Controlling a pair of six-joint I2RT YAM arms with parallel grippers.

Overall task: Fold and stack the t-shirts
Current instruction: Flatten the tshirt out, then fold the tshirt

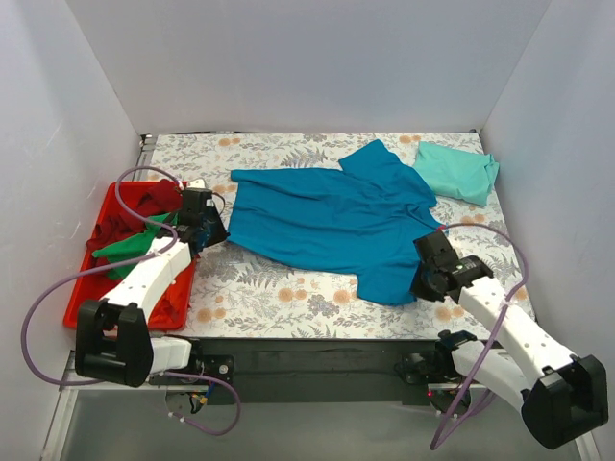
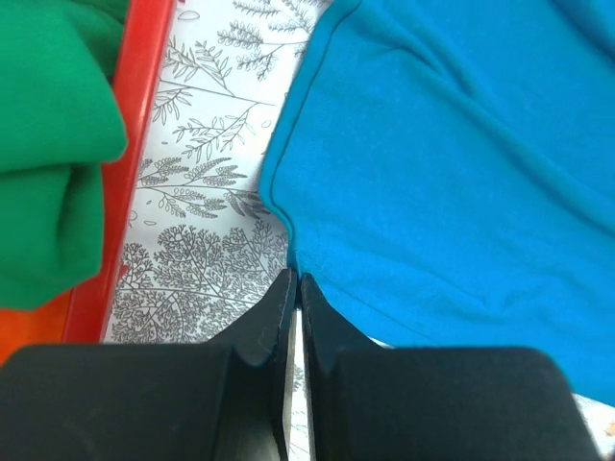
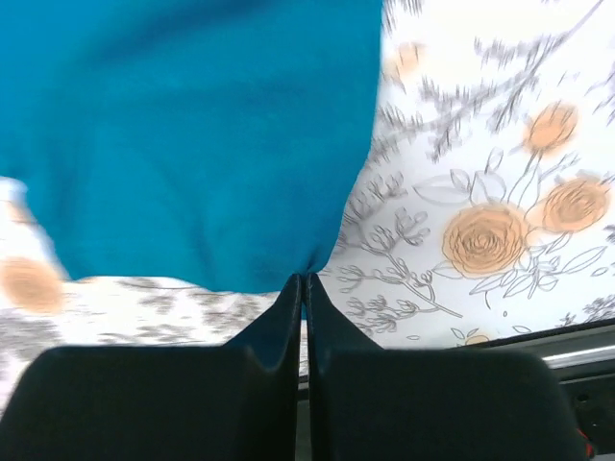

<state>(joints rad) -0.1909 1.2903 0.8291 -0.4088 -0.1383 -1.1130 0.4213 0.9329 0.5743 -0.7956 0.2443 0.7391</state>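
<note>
A deep blue t-shirt (image 1: 327, 216) (image 2: 452, 173) (image 3: 192, 125) lies spread flat across the middle of the flowered table. My left gripper (image 1: 209, 233) (image 2: 296, 280) is shut at the shirt's left edge, its tips pinching the hem. My right gripper (image 1: 423, 280) (image 3: 306, 279) is shut on the shirt's near right corner, where the cloth puckers at the tips. A pale mint green t-shirt (image 1: 456, 171) lies folded at the back right. A bright green t-shirt (image 1: 130, 248) (image 2: 48, 144) and a dark red t-shirt (image 1: 149, 204) lie bunched in the tray.
A red plastic tray (image 1: 82, 312) (image 2: 135, 115) stands at the left edge of the table, just left of my left gripper. White walls close in the table on three sides. The table's near edge (image 3: 577, 351) runs close to my right gripper.
</note>
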